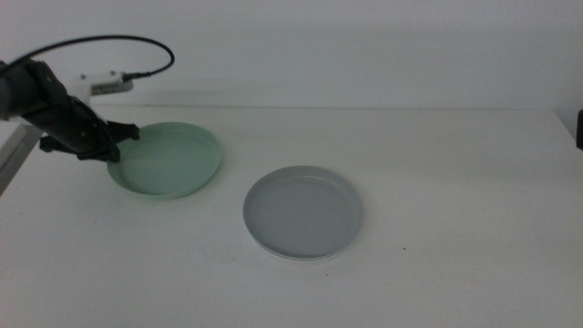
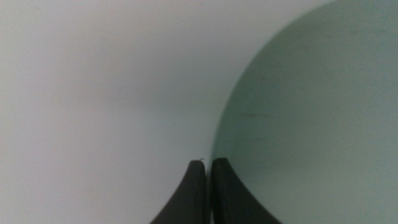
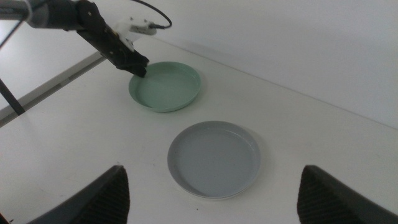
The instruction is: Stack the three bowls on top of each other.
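Note:
The mint green bowl point(image 1: 167, 159) sits at the back left of the table. My left gripper point(image 1: 117, 144) is shut on its left rim; in the left wrist view the jaws pinch the rim point(image 2: 208, 163) of the green bowl point(image 2: 311, 112). I cannot tell whether the bowl is off the table. The grey bowl point(image 1: 303, 211) sits mid-table. My right gripper point(image 3: 212, 171) is open and empty, high over the front right, looking down on the grey bowl point(image 3: 213, 155) and green bowl point(image 3: 165, 86).
The left arm's black cable point(image 1: 137, 41) loops above the back left. A grey rail point(image 1: 14, 150) runs along the table's left edge. The right arm shows only as a dark sliver point(image 1: 579, 129) at the right edge.

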